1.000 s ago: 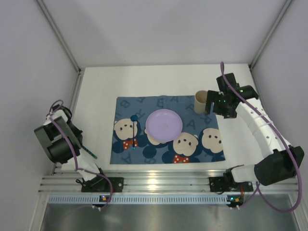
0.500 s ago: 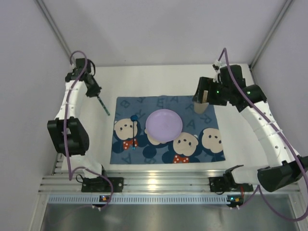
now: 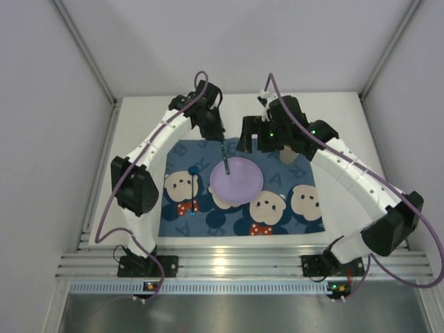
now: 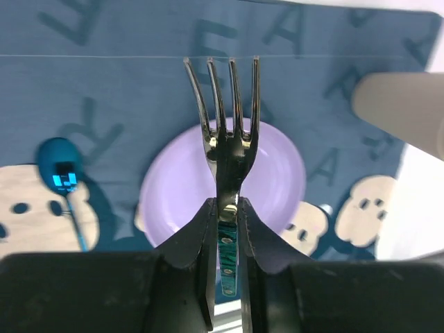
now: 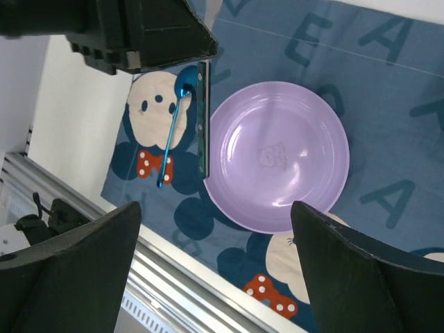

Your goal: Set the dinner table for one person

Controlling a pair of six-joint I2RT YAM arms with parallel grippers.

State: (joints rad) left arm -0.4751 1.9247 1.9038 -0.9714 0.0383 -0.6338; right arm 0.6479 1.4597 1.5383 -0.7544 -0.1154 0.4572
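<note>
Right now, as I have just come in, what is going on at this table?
The left pincer is shut on a fork and holds it in the air over the purple plate. The right pincer is open and empty, above the far part of the blue placemat. The plate and a blue spoon lie on the placemat, the spoon left of the plate; a beige cup stands nearby. The fork is not yet laid down.

A blue mouse-print placemat (image 3: 177, 218) is lying flat, with 1 lilac plate (image 3: 237, 180) sitting at its middle. 1 blue spoon (image 3: 193, 191) is lying just left of the plate. 1 green-handled fork (image 4: 225, 139) is hanging over the plate's left rim. 1 beige cup (image 4: 406, 111) is standing near the placemat's far right corner.
</note>
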